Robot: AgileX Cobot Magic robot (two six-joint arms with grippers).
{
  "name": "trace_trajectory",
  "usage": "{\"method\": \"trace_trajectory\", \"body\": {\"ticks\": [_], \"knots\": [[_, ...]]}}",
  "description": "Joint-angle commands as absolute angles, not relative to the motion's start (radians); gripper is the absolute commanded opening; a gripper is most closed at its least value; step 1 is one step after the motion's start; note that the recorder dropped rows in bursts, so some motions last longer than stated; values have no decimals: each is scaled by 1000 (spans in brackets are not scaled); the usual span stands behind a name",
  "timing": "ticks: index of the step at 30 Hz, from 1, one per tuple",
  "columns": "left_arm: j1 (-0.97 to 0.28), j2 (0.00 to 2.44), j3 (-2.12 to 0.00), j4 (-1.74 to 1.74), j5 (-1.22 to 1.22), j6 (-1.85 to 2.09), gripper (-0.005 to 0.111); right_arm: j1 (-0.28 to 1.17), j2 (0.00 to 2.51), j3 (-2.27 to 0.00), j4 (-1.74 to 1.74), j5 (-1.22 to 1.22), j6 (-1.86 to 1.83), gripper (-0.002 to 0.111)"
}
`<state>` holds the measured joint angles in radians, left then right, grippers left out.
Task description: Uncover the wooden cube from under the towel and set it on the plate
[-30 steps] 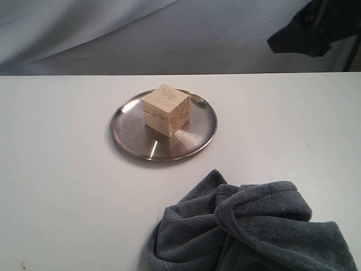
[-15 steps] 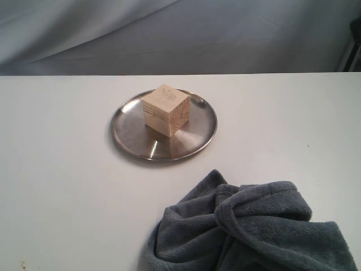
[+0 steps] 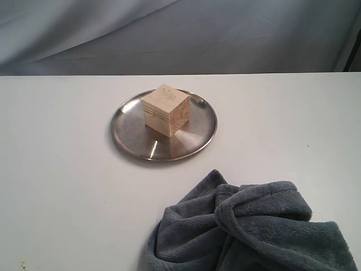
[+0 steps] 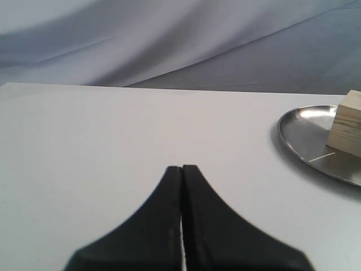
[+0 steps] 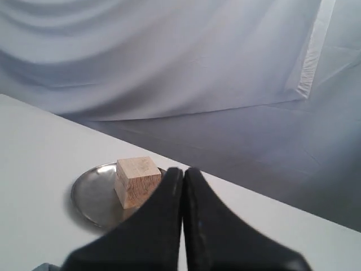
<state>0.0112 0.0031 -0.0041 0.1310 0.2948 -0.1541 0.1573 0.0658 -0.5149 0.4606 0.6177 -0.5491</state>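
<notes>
The wooden cube (image 3: 166, 109) rests uncovered on the steel plate (image 3: 131, 138) in the middle of the white table. The blue-grey towel (image 3: 254, 231) lies crumpled at the front right, apart from the plate. Neither gripper shows in the exterior view. In the left wrist view my left gripper (image 4: 181, 168) is shut and empty over bare table, with the plate (image 4: 307, 138) and cube (image 4: 347, 124) off to one side. In the right wrist view my right gripper (image 5: 183, 170) is shut and empty, raised and away from the cube (image 5: 137, 180) and plate (image 5: 93, 195).
A white table (image 3: 62, 169) carries everything, with its far edge against a draped grey-blue backdrop (image 3: 169, 34). A towel corner (image 5: 45, 266) peeks into the right wrist view.
The right arm, seen dark at the upper right one second ago, has withdrawn out of the exterior view. Cube, plate and towel have not moved.
</notes>
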Motion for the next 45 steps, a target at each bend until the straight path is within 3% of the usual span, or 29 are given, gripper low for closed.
{"method": "trace_trajectory", "body": {"ticks": [1, 9, 13, 17, 21, 45], "knots": [[7, 0, 0, 130, 287, -154, 0, 149, 38, -510, 458, 618, -543, 0], [7, 0, 0, 130, 287, -154, 0, 149, 40, -484, 444, 646, -543, 0], [7, 0, 0, 130, 287, -154, 0, 149, 40, -329, 438, 402, -511, 0], [7, 0, 0, 130, 287, -154, 0, 149, 40, -126, 134, 160, -181, 0], [7, 0, 0, 130, 287, -154, 0, 149, 40, -67, -27, 148, -38, 0], [7, 0, 0, 130, 287, -154, 0, 149, 40, 0, -12, 156, -25, 0]]}}
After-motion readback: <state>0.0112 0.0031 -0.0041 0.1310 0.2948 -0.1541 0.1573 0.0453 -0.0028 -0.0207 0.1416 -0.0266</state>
